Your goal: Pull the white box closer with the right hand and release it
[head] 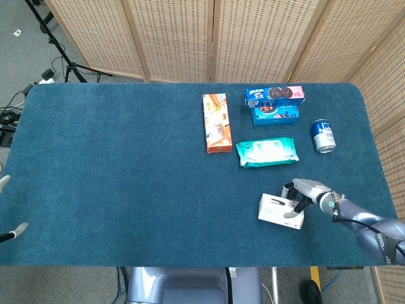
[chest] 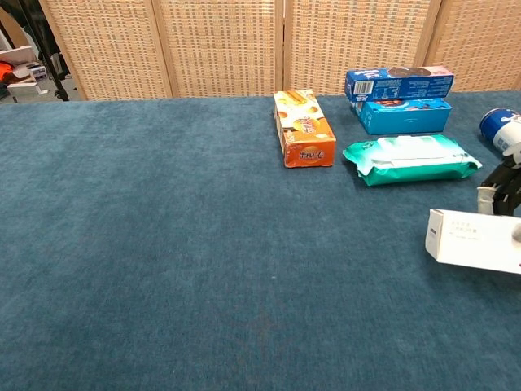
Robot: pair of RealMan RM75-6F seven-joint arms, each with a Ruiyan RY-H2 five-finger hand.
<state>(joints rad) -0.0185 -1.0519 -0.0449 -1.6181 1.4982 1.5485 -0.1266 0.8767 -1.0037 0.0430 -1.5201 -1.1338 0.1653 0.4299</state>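
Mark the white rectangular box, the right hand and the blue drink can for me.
white rectangular box [head: 281, 211]: head view, top face.
right hand [head: 307, 193]: head view, back of hand.
blue drink can [head: 323, 136]: head view, side wall.

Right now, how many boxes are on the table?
4: the orange box mid-table, two blue cookie boxes stacked at the far edge, upper and lower, and the white box held by the right hand near the front. None appears hidden.
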